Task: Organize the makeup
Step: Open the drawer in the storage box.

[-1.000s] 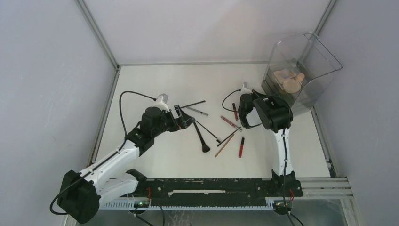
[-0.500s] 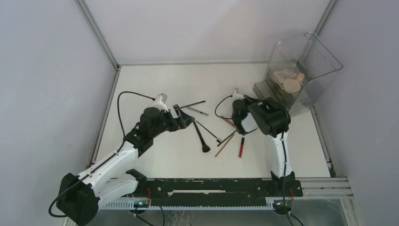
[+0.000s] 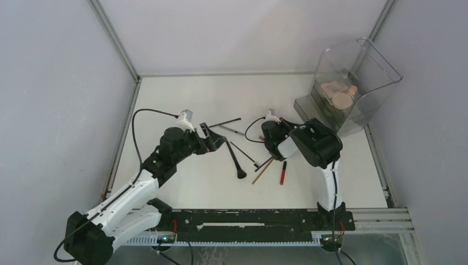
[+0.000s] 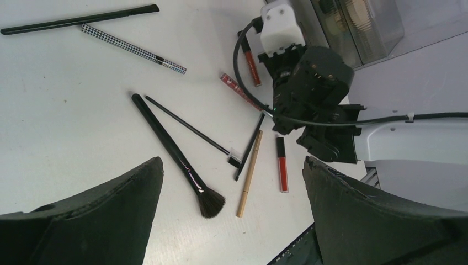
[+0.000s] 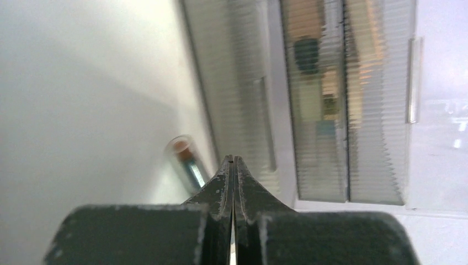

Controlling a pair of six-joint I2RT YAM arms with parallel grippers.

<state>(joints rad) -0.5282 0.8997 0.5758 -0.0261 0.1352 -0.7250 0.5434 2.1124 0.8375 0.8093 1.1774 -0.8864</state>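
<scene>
Loose makeup lies mid-table: a black powder brush [image 3: 237, 163] [image 4: 176, 157], a thin black brush [image 4: 187, 126], a tan pencil [image 3: 264, 171] [image 4: 250, 174], a red lip tube [image 3: 283, 172] [image 4: 282, 171], a long black brush [image 3: 226, 122] [image 4: 77, 21] and a patterned pencil [image 3: 232, 131] [image 4: 132, 48]. My left gripper [image 3: 212, 141] [image 4: 232, 163] is open and empty, just left of the brushes. My right gripper [image 3: 291, 126] [image 5: 234, 160] is shut with nothing visible between its fingers, pointing at the organizer's drawer front. A red-tipped tube [image 5: 185, 154] lies beside its tips.
The clear smoky organizer [image 3: 353, 83] stands at the back right with beige compacts inside. Its lower drawer [image 3: 306, 105] sticks out toward the right gripper. Two more red tubes [image 4: 240, 91] lie under the right wrist. Grey walls bound the table.
The right gripper has moved left, away from the organizer, and the lower drawer has slid out with it. The left arm has shifted slightly back and left.
</scene>
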